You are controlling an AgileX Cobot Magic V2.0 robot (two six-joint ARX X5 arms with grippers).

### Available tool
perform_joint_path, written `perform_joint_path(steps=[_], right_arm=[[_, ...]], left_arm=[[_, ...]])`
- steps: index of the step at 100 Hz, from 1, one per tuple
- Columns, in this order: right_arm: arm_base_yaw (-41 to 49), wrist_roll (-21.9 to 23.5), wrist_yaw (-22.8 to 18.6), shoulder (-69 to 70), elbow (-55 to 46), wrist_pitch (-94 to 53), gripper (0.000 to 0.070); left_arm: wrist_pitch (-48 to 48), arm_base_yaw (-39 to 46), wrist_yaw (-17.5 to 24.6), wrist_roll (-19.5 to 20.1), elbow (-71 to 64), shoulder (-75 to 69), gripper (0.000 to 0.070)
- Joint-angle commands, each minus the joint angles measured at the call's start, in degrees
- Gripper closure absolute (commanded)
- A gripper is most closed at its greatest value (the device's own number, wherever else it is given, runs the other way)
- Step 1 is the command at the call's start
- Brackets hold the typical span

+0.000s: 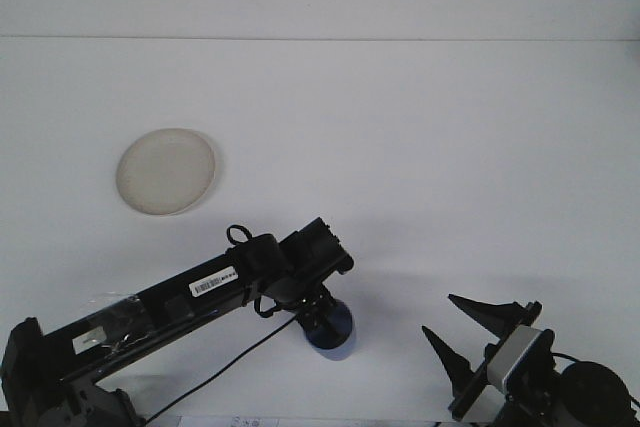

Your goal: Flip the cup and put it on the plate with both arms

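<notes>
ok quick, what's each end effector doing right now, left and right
Left end effector: down at the blue cup; fingers hidden, grip cannot be told.
Right end effector: open, holding nothing, away from the cup.

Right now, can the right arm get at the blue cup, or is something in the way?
Probably not cleanly. The left gripper sits right over the blue cup, covering its top, while the right gripper waits open and apart to the side. Only the cup's right flank looks free.

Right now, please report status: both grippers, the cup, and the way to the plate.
Left gripper down on blue cup, fingers hidden. Right gripper open, idle, apart. Plate bare, far left. Table between them clear.
</notes>
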Motion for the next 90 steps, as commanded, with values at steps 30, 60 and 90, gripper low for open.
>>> perform_joint_path(steps=[30, 60, 90], right_arm=[[0.55, 0.28, 0.07, 0.07, 0.15, 0.48, 0.0291], [0.55, 1.75, 0.02, 0.07, 0.15, 0.50, 0.0291], [0.55, 2.40, 0.04, 0.07, 0.15, 0.50, 0.0291]], left_arm=[[-6.73, 17.90, -14.58, 8.13, 11.15, -8.55, 0.0693], [-2.32, 45.59, -14.27, 8.31, 13.40, -5.64, 0.0693], [4.02, 56.70, -14.21, 7.65, 13.42, 3.63, 0.0693]])
